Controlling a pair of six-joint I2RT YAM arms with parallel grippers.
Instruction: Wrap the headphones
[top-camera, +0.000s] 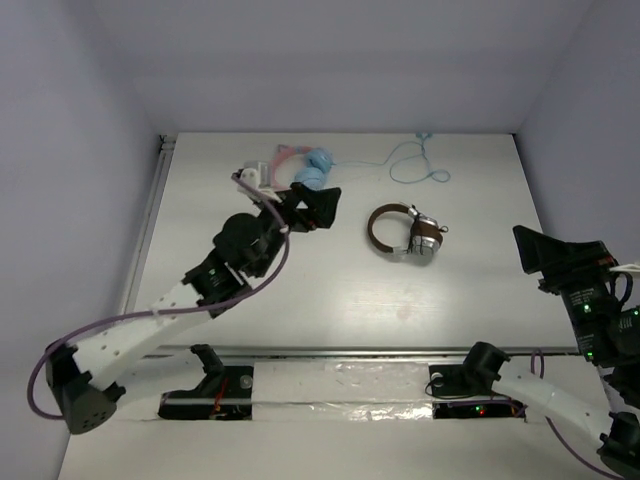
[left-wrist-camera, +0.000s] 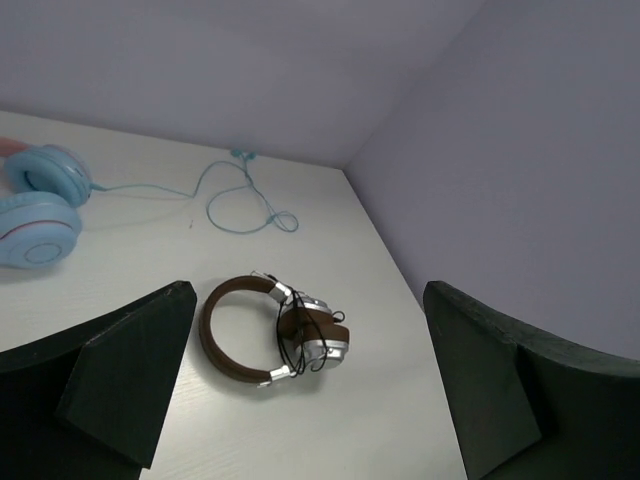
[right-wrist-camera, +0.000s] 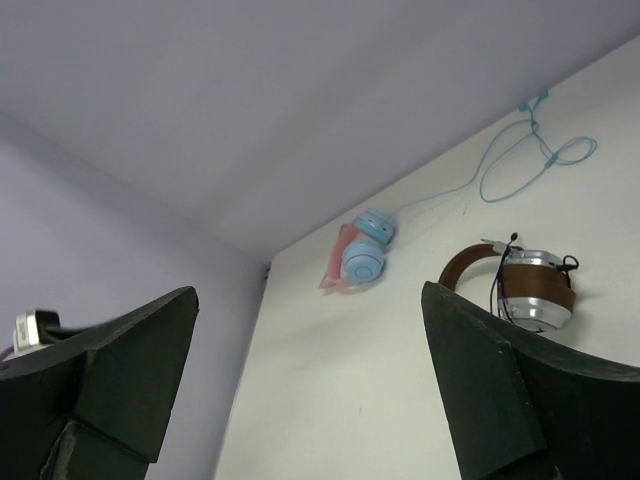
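Observation:
The headphones (top-camera: 405, 232) lie flat on the white table (top-camera: 330, 290), right of centre. They have a brown headband and silver cups folded together, and a thin black cable is looped around the cups. In the left wrist view the headphones (left-wrist-camera: 275, 330) lie on the table ahead of my open left gripper (left-wrist-camera: 305, 295), untouched. That left gripper (top-camera: 322, 208) hovers just left of them. My right gripper (top-camera: 538, 250) is raised at the far right, open and empty. Its own view shows the headphones (right-wrist-camera: 520, 285) partly hidden behind the right finger (right-wrist-camera: 480, 380).
Pink cat-ear headphones (top-camera: 305, 168) with light blue cups lie at the back, just beyond the left gripper. Their pale blue cable (top-camera: 415, 160) loops loosely toward the back right. Purple walls close in three sides. A metal rail (top-camera: 350, 352) runs along the near edge.

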